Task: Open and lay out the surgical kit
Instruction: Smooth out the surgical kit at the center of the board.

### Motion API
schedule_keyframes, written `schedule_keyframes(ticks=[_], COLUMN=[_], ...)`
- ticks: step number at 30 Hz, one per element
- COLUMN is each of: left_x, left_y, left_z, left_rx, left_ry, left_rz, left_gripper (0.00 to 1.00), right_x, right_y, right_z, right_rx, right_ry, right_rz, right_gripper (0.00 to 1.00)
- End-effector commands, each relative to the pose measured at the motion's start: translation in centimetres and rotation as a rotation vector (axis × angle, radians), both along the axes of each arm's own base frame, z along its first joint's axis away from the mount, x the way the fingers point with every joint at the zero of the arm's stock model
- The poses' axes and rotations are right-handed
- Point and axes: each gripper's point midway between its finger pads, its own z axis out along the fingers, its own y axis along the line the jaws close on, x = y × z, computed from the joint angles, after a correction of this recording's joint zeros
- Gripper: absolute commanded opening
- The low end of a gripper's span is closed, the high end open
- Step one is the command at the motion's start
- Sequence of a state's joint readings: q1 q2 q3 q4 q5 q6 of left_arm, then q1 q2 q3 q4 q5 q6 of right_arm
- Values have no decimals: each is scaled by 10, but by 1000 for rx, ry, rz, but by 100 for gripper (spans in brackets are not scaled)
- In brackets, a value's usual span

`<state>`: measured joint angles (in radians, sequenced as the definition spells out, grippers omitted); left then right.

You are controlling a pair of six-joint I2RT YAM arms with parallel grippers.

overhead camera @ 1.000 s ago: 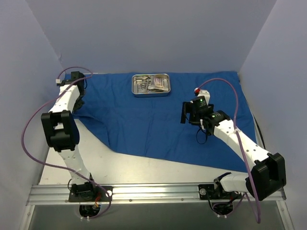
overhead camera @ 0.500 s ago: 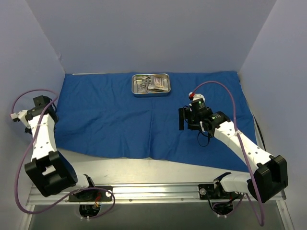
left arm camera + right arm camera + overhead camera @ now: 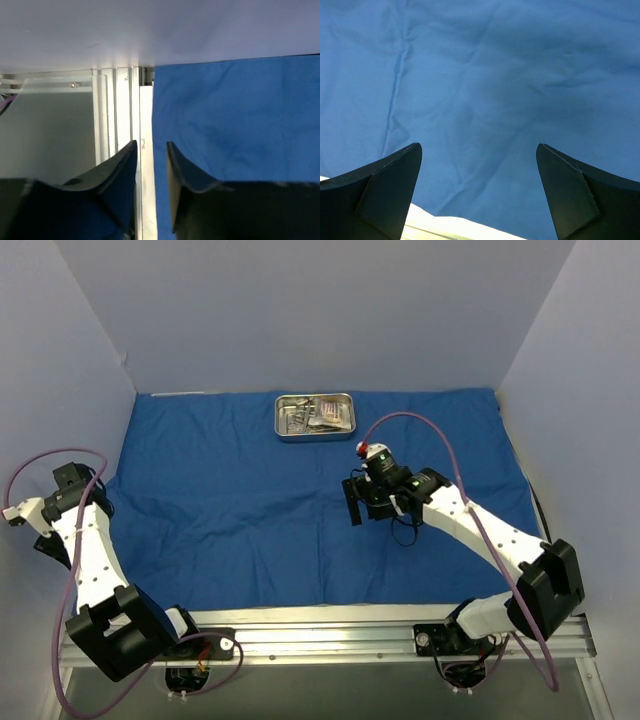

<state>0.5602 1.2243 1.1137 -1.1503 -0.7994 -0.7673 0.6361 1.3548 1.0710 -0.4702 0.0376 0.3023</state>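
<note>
One royal-blue cloth wrap (image 3: 240, 500) lies open and spread almost flat over the surface (image 3: 300, 612). It reaches from the far wall nearly to the near edge, where a pale strip is bare. A few soft creases run across the cloth. On its far middle part stands the small steel tray (image 3: 278, 418), upright and with its long side along the far wall. Inside the tray lie silver instruments (image 3: 294, 418) on the left and pale packets (image 3: 332, 416) on the right; they are too small to tell more.

The right hand (image 3: 479, 146) hangs over the cloth, nearer than the tray and a little to its right. Its two fingers are wide apart and nothing is between them.

The left hand (image 3: 151, 145) is at the left edge of the cloth. Its fingers leave only a narrow gap, through which the white edge of the surface shows. A thin strip of the cloth shows there too.
</note>
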Motion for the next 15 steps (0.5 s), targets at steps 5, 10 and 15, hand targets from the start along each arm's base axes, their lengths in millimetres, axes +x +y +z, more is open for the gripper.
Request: schedule_keyframes(ticks=[5,10,15], left_x=[12,45,72], left_y=[-15,-35,-54], left_z=[8,13,20], left_rx=[-31,-76,-109], left_ry=[-104,-170,-213], left_rz=[-115,-312,-463], left_gripper=[66,94,94], right_x=[-15,-19,-24], right_y=[46,83,97], right_z=[-17,-41,-80], right_rx=[-73,-121,-181], right_ry=[38,40,77], right_rz=[137,199,203], right_gripper=[94,94,94])
